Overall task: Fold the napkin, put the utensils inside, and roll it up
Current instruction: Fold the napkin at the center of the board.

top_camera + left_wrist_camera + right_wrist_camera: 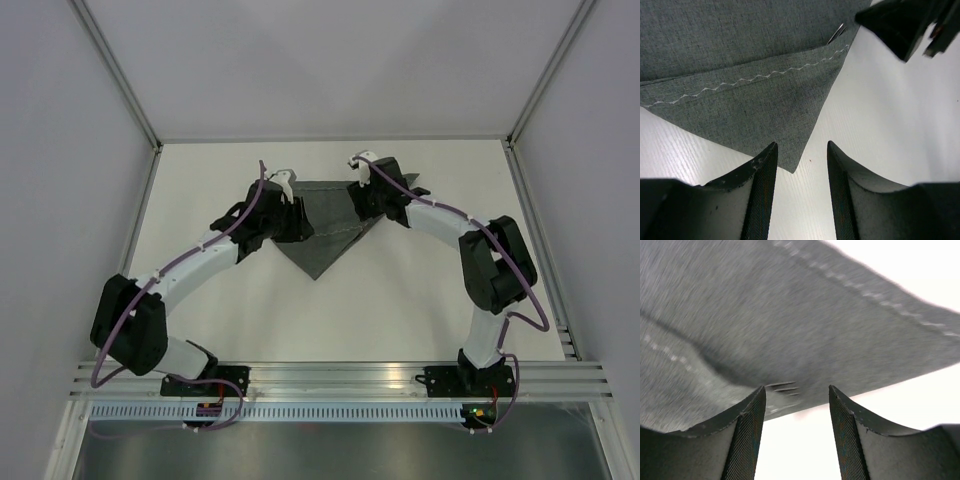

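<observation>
Since the arm bases sit at 6 o'clock, we'll start there and work outward. Both arms bow out to the sides and come back in over the middle of the white table (400, 310).

The left pincer (800, 150) is released: fingers spread, nothing between them, and one corner of the napkin (325, 235) points back at the gap from just beyond the tips. The right pincer (796, 392) is released too, jaws apart and not clamping anything. It hangs over the cloth's edge, with a few fork tines (784, 388) poking out from under the fabric just past its fingers.

From above, we see the napkin folded into a dark grey triangle. It lies a little toward 12 o'clock from the table's centre, tip at 6 o'clock and long edge across the far side. The left pincer is at its 10 o'clock corner and the right at about 2 o'clock.

The left wrist cam also shows the pale zigzag stitching (755, 79) along a folded edge, and further out a small metal tip (837, 33) peeking from the fold. We can't tell which utensil that one is.
</observation>
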### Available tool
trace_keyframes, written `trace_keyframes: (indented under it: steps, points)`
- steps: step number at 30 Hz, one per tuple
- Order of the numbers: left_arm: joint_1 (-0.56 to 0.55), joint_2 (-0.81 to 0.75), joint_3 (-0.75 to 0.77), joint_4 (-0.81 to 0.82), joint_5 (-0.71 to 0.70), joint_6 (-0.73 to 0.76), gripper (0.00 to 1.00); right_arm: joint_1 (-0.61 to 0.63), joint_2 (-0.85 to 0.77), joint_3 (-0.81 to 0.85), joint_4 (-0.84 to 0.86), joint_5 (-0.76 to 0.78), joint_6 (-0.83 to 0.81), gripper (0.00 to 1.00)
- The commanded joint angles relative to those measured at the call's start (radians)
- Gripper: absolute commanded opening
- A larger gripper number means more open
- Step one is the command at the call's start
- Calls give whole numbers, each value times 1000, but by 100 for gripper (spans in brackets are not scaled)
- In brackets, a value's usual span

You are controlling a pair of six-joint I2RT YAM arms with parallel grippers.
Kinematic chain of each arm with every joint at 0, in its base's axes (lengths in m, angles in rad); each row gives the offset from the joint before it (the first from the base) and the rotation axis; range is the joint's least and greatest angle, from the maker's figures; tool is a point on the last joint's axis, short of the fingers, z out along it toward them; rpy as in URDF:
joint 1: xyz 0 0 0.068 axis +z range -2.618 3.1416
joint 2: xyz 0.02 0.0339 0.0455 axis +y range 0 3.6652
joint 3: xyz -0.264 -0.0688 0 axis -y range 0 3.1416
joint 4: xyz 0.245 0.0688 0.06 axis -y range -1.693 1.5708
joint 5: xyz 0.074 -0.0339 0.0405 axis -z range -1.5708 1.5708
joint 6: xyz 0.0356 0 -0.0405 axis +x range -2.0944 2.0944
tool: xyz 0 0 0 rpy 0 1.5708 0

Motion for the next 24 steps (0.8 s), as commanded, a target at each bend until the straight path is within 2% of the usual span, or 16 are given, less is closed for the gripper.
trace_keyframes:
  steps: [1, 10, 16, 24]
  points:
    - [-12, 59, 8, 82, 41, -37, 49, -63, -32, 81, -58, -44, 41, 60]
    - [-33, 308, 147, 125, 81, -39, 47, -248, 57, 170, -122, -159, 113, 61]
    - [-36, 390, 223, 141, 95, -49, 47, -385, 157, 248, -133, -291, 188, 64]
    - [-46, 493, 316, 135, 88, -54, 47, -474, 304, 362, -132, -392, 287, 65]
